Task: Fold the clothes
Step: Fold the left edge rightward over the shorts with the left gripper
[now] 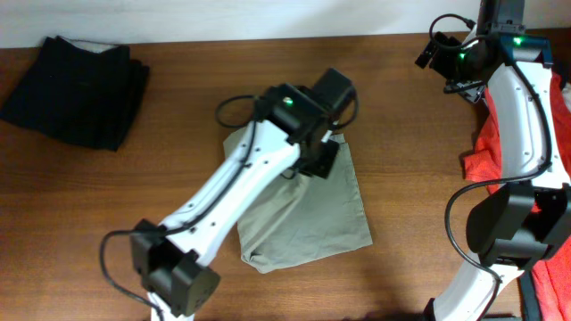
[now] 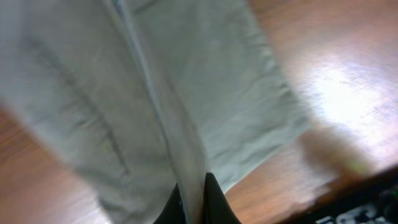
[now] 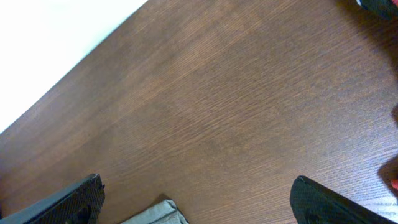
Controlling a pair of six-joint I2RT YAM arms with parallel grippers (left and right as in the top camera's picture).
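Well to the left of the shorts (image 1: 308, 218), a black garment (image 1: 80, 89) lies folded near the far edge of the table (image 1: 419, 116). The shorts themselves sit mid-table, spread fairly flat, with their near corner toward the front.

At the far edge of the shorts, the left gripper (image 2: 194, 194) has its fingers pressed together on a raised ridge of the khaki cloth. To fold well from here, I judge it should carry that pinched edge low across the lower layer toward the near hem, slowly enough that the cloth beneath does not drag. It should let go only once the edges line up.

To the right of the shorts, the right gripper (image 3: 198, 182) hangs spread and empty over bare wood. It could pin the lower layer down. Farther right, a red T-shirt (image 1: 486, 147) lies partly under that arm.

From overhead, the left arm covers the grip point and part of the shorts. The left wrist view is blurred, so I cannot tell whether waistband or leg hem is held. The T-shirt is cut off at the frame edge.
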